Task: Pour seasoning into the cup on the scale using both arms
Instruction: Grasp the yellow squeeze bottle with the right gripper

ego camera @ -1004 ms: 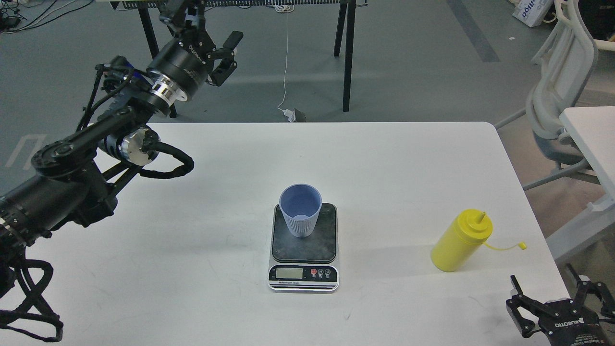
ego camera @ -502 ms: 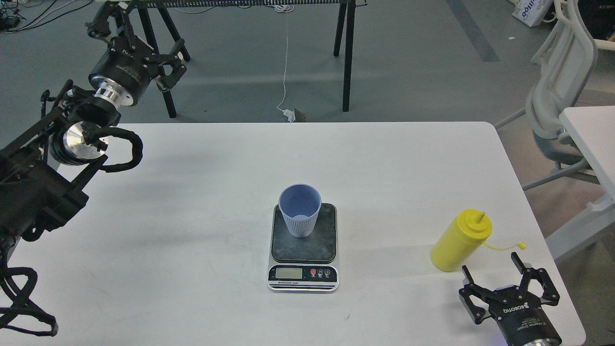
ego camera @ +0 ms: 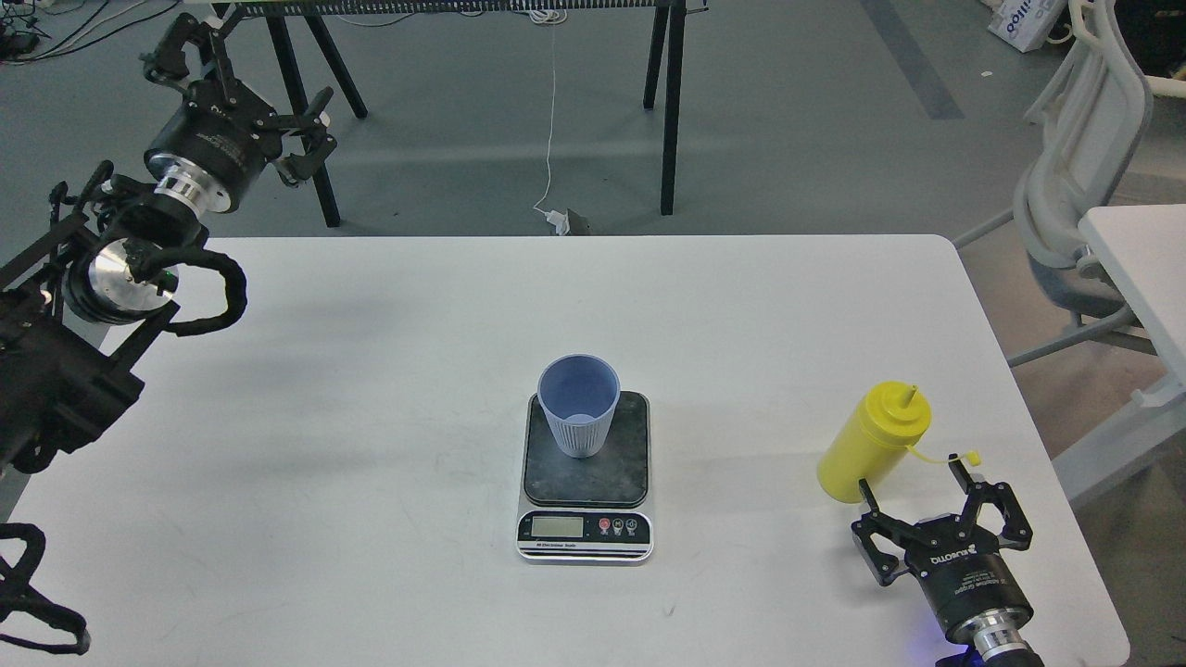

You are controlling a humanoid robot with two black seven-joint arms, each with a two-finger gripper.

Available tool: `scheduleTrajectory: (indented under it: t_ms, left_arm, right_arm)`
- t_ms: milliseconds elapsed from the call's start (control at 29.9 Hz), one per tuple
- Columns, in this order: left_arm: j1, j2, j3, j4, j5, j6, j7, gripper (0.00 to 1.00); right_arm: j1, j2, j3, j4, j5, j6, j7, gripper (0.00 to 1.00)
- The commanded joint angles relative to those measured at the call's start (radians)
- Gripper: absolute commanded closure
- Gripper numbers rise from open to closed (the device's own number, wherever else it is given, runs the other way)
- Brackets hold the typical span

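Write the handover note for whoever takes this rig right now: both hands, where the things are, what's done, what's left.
Left hand: open, empty, raised off the table's far left corner.
Right hand: open, fingers at the base of the yellow seasoning bottle, not closed on it.
Bottle: upright on the table, right side, cap off and dangling on its tether.
Cup: upright on the scale, mid-table; it looks empty.
Done: approach to the bottle.
Left: grasp, lift, bring over the cup, pour.

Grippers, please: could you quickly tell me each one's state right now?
Left gripper: open, holding nothing.
Right gripper: open, at the seasoning bottle, not gripping.
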Motion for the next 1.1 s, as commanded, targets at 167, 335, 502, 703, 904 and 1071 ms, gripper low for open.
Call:
scheduleTrajectory:
  t_ms: [167,335,502,703,904,1071]
  left_arm:
    - [0.008,0.025,0.002,-0.002,0.0,-0.001,-0.002,0.0]
    - [0.011,0.025,0.002,-0.002,0.002,-0.001,-0.002,0.0]
    - [0.014,0.026,0.0,-0.002,0.0,-0.001,-0.005,0.0]
    - [0.027,0.04,0.0,-0.002,0.0,-0.001,-0.008,0.0]
    - [0.034,0.037,0.002,-0.002,0.002,0.003,-0.011,0.0]
    - [0.034,0.036,0.002,-0.005,0.002,0.009,-0.012,0.0]
  right_arm:
    - [0.006,0.029,-0.02,0.0,-0.006,0.0,0.0,0.01]
    - [0.079,0.051,-0.02,-0.037,-0.038,0.0,0.005,0.01]
    - [0.136,0.094,-0.014,-0.101,-0.048,0.0,0.007,0.02]
    - [0.164,0.095,-0.008,-0.13,-0.049,0.0,0.017,0.1]
    - [0.193,0.098,-0.008,-0.155,-0.139,0.0,0.092,0.27]
    - [0.211,0.106,-0.008,-0.173,-0.186,0.0,0.134,0.52]
